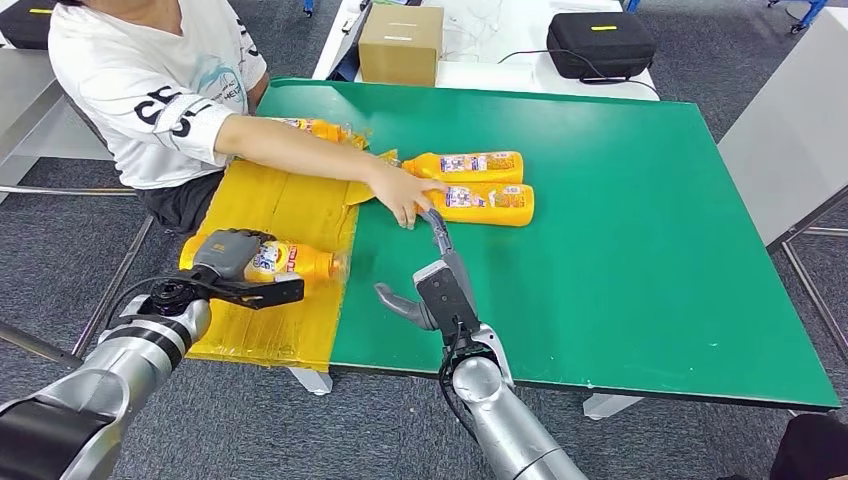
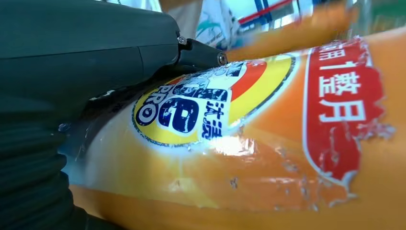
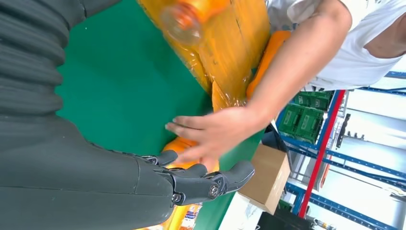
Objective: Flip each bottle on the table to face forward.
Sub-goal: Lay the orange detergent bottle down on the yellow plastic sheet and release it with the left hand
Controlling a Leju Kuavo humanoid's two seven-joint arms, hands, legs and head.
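Left hand (image 1: 228,252) grips bottle (image 1: 285,262) lying on its side on yellow sheet (image 1: 285,205), left part of worktop (image 1: 620,230); fingers (image 1: 232,243) wrapped over its body, label showing. Right hand (image 1: 428,262) over green worktop right of sheet, holds nothing, fingers (image 3: 225,178) stretched toward two bottles (image 1: 480,185) lying side by side. Person's hand (image 1: 402,192) rests on nearer one. Another bottle (image 1: 318,128) lies at sheet's far end.

Bright orange bottles (image 1: 480,185) with red-yellow-blue labels, green table (image 1: 640,250), a yellow taped-up sheet (image 1: 280,215), and the person's white tee (image 1: 150,80) with black print.
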